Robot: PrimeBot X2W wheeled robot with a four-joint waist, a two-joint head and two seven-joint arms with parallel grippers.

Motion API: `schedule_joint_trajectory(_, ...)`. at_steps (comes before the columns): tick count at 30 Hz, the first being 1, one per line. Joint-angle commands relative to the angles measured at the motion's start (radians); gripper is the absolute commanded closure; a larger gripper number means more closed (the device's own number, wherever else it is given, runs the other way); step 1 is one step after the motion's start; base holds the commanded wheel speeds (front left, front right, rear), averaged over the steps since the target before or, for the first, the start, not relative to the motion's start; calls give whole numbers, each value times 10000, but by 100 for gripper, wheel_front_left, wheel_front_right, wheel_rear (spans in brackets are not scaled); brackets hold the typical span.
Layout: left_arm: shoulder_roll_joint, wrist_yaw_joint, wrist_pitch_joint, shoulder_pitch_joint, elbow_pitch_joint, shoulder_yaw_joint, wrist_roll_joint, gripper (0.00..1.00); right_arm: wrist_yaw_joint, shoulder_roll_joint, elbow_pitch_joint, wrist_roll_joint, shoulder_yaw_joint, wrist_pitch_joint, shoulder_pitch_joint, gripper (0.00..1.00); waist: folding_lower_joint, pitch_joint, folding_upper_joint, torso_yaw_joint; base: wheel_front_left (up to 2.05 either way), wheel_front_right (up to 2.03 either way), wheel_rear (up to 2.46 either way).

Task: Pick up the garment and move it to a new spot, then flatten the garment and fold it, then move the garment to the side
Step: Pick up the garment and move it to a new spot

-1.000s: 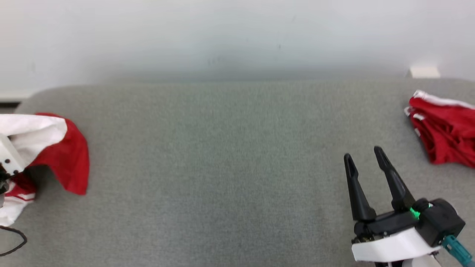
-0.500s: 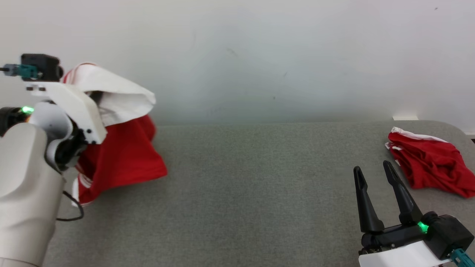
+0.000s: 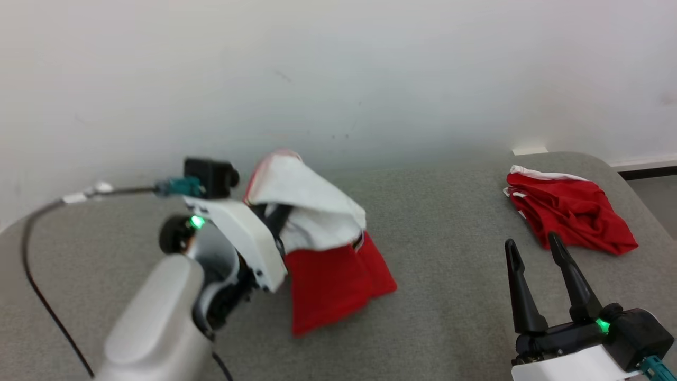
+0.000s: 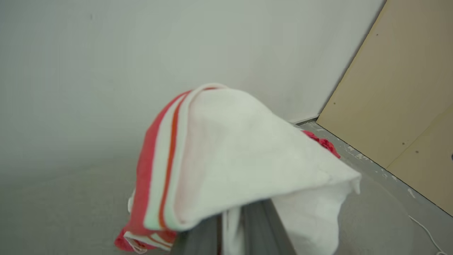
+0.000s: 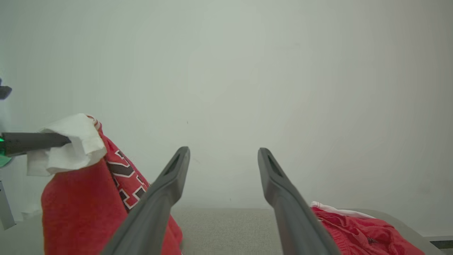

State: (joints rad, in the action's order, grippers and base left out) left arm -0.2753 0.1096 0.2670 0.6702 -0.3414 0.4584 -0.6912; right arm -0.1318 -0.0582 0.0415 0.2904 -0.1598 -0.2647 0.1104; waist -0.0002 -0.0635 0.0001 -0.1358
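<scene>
The left gripper [image 3: 276, 216] is clamped almost fully closed on a fold of the garment [image 3: 328, 275], a red and white piece with striped trim and lettering. In the left wrist view its two dark fingers [image 4: 256, 228] stand close together with white cloth pinched between them, and more white cloth is draped over their tips, which are hidden. From that grip the white part bunches over the top and the red part hangs down below it, over the middle left of the grey padded table [image 3: 449, 296]. Whether the lowest red edge touches the surface cannot be told. A black cable [image 3: 31, 254] loops away from the left wrist, where a green light glows. The right gripper [image 3: 531, 241] sits low at the near right with its jaws spread wide and nothing between them, fingers pointing towards the plain white wall [image 3: 370, 69]. Just beyond its fingertips, and apart from them, a second red garment [image 3: 571, 217] lies crumpled near the table's far right corner, well apart from the held one.
</scene>
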Motion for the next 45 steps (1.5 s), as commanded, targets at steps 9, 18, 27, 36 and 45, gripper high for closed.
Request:
schedule_joint_trajectory(9,1214,-99,-2167,-1876,-2816,1253,891,68,25,-40,431,79,-447,11,210,0,2,248,-1,-455,0,0,0)
schedule_joint_trajectory(18,1527,132,-3883,-1466,-4405,1776,1070,0,25,-133,659,9,-314,11,-71,0,2,48,-1,114,0,0,0)
schedule_joint_trajectory(27,396,-163,-4566,-1819,-3918,1318,887,0,25,-169,505,-96,-23,11,-294,0,2,-113,-1,701,0,0,0)
schedule_joint_trajectory(36,-410,-1560,-5270,-3383,-1736,335,1140,0,25,-246,355,-163,233,11,-664,0,2,-148,-1,1032,0,0,0)
schedule_joint_trajectory(45,29,-2402,-5311,-5680,854,-1294,1984,0,25,-225,376,-132,472,11,-1204,0,2,-82,-1,1131,0,0,0)
